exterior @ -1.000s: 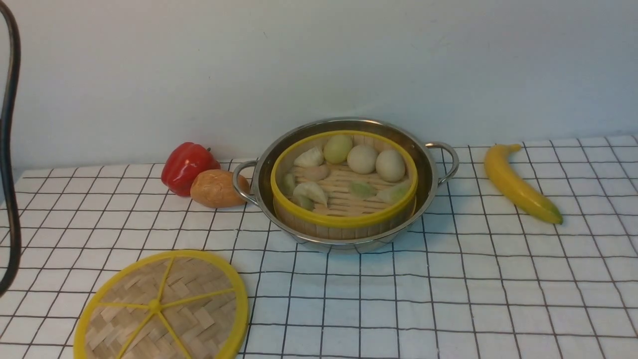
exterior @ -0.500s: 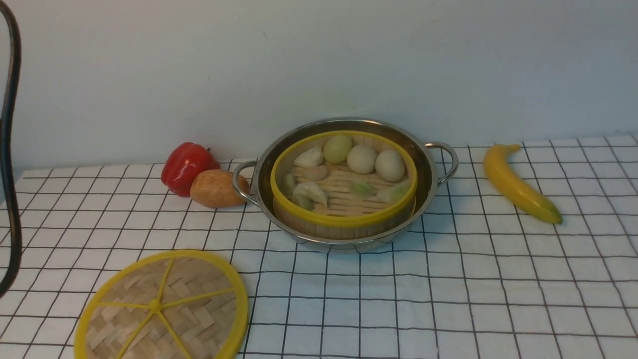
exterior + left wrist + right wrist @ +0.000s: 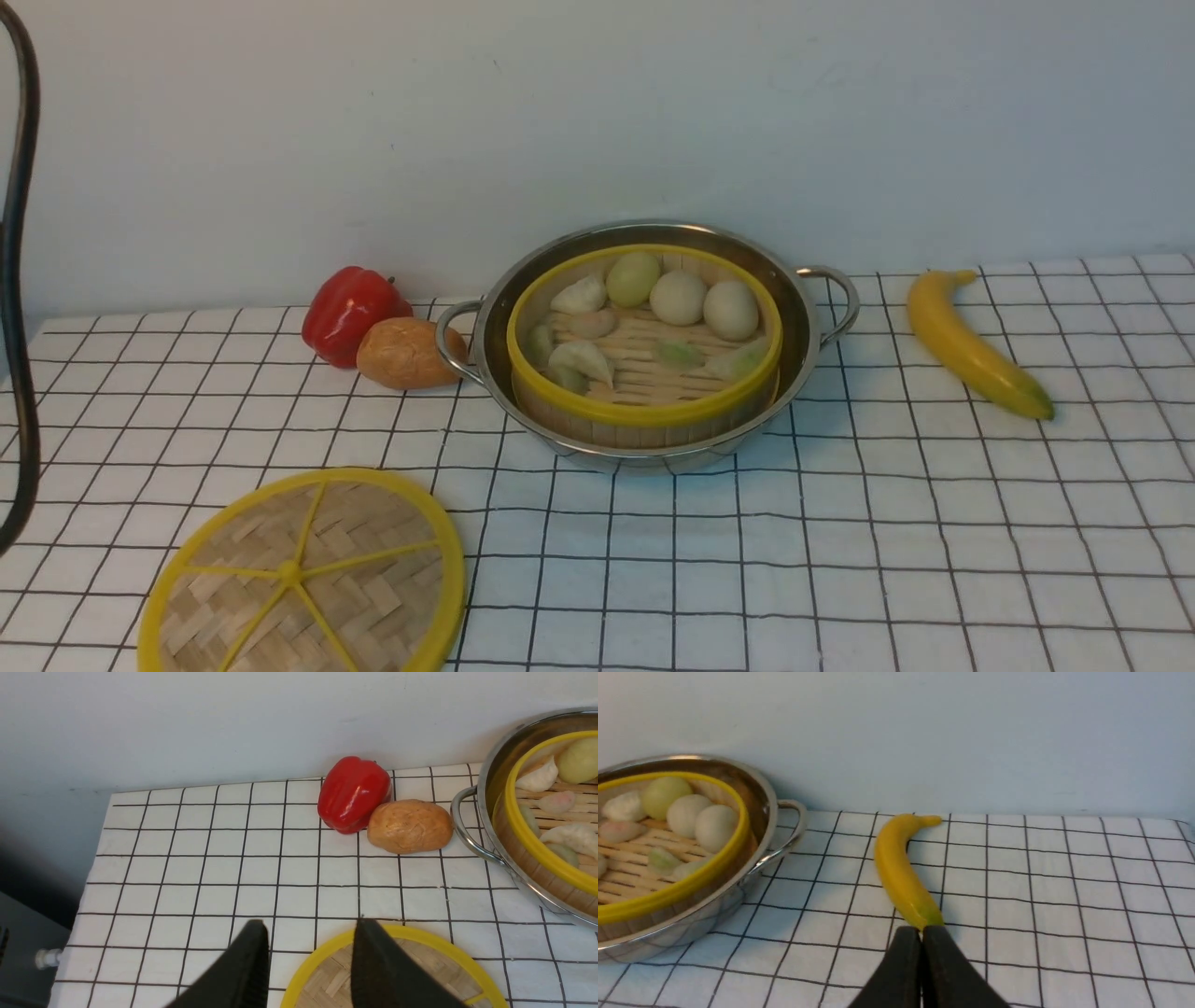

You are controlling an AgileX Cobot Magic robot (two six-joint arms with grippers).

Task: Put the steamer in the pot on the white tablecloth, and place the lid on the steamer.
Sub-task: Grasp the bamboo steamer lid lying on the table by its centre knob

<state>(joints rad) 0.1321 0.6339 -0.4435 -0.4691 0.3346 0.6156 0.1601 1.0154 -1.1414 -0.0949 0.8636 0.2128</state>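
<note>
Lying at seven o'clock from the pot (image 3: pixel 644 455), the lid (image 3: pixel 290 571) is resting flat on the tablecloth (image 3: pixel 672 579); the left pincer (image 3: pixel 310 926) is hovering, its fingers parted. The steamer (image 3: pixel 644 415) is sitting inside the pot, uncovered, holding dumplings and buns. The right pincer (image 3: pixel 922 931) is hovering with its tips together, and the banana (image 3: pixel 976 345) is lying at three o'clock from the pot.

A shiny red pepper (image 3: pixel 353 315) sits right by a brown potato (image 3: pixel 409 353), and they look like they are touching. Far over to the right is a yellow banana (image 3: pixel 976 343), bent, with a green tip. A plain pale wall (image 3: pixel 597 112) stands behind them.
</note>
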